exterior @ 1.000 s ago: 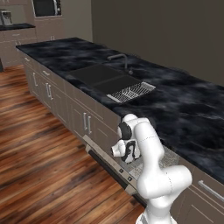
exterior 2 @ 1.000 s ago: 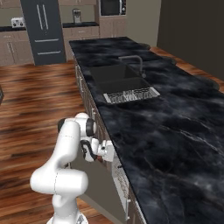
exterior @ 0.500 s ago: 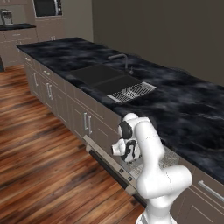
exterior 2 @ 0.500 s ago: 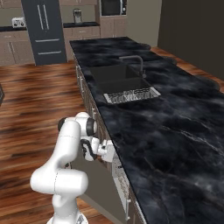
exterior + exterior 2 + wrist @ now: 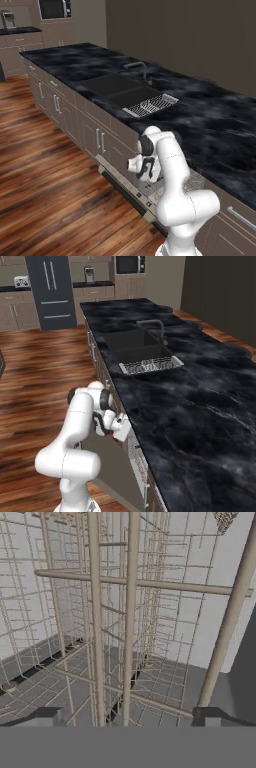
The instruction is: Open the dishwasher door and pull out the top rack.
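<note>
Pincer (image 5: 128, 714) wide, top rack (image 5: 115, 612) wires close

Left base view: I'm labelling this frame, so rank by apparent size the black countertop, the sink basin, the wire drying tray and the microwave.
1. black countertop
2. sink basin
3. wire drying tray
4. microwave, unsure: it looks close to the tray, stands much farther away and is cut by the frame's top.
</note>
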